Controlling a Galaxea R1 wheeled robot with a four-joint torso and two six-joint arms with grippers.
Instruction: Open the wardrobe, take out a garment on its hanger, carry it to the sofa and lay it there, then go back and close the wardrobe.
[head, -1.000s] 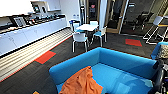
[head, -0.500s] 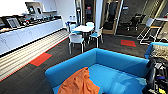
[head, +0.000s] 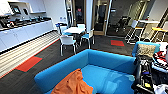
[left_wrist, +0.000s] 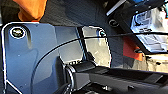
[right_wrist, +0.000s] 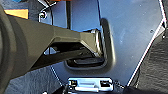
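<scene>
The orange garment (head: 73, 83) is lying crumpled on the seat of the blue sofa (head: 105, 61), toward its left end, spilling over the front edge. In the left wrist view a fold of the garment (left_wrist: 31, 10) is showing beyond the robot's dark plate, apart from it. Whether either gripper is open or closed, I cannot tell. A blue armchair (head: 146, 47) with a patterned cushion is standing behind the sofa's right end.

no legible txt, labels or signs

The blue sofa (head: 105, 62) stands on dark carpet (head: 50, 57), with the orange garment (head: 72, 83) crumpled on its seat.
</scene>
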